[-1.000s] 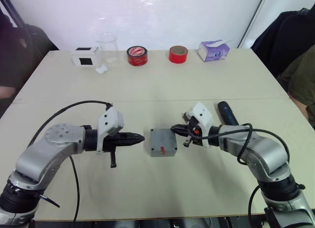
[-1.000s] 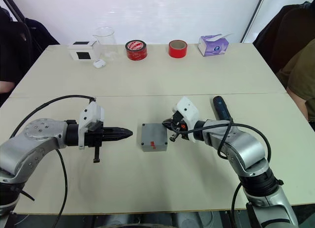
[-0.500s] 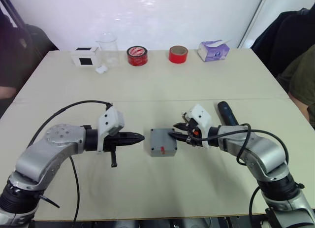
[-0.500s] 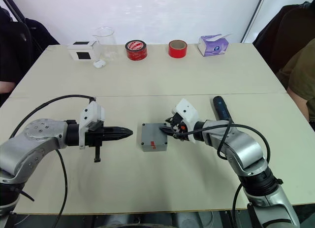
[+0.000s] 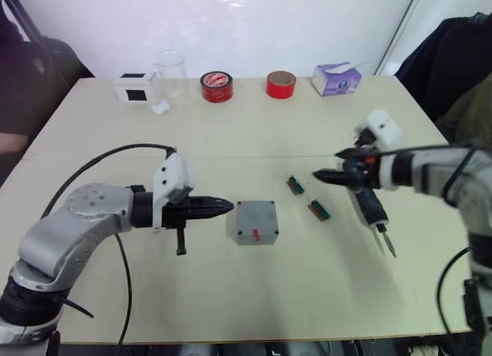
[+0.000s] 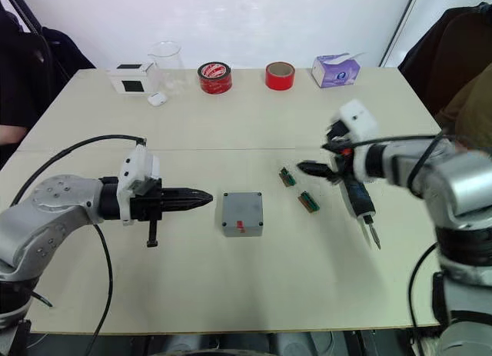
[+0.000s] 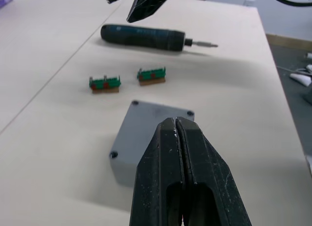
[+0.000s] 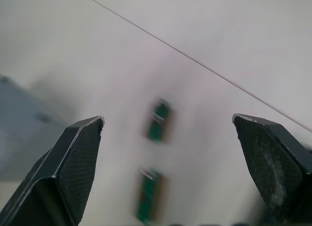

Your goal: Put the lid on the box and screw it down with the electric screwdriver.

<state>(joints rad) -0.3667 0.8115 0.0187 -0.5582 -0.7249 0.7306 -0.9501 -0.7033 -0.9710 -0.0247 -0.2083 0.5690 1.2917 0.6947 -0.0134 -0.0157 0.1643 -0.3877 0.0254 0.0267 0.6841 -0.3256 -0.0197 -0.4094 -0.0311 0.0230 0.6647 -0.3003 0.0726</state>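
Observation:
The grey box (image 5: 255,222) sits mid-table with the flat grey lid (image 7: 155,122) on top, dark holes at its corners. My left gripper (image 5: 227,207) is shut and empty, pointing at the box's left side a short way off. The dark electric screwdriver (image 5: 370,208) lies to the right of the box, its bit toward the table's front edge. My right gripper (image 5: 330,164) hangs wide open and empty above the table beside the screwdriver's rear end, which my wrist partly hides. Its fingers (image 8: 80,153) are spread far apart.
Two small green circuit pieces (image 5: 295,185) (image 5: 318,211) lie between box and screwdriver. Along the far edge stand a white box with a black panel (image 5: 134,88), a clear beaker (image 5: 171,73), two red tape rolls (image 5: 216,87) (image 5: 280,84) and a tissue box (image 5: 336,78). People sit at both sides.
My right gripper opened and drew back from the box's right edge, up and to the right. Two green pieces now show on the table where it was. The left gripper rose a little.

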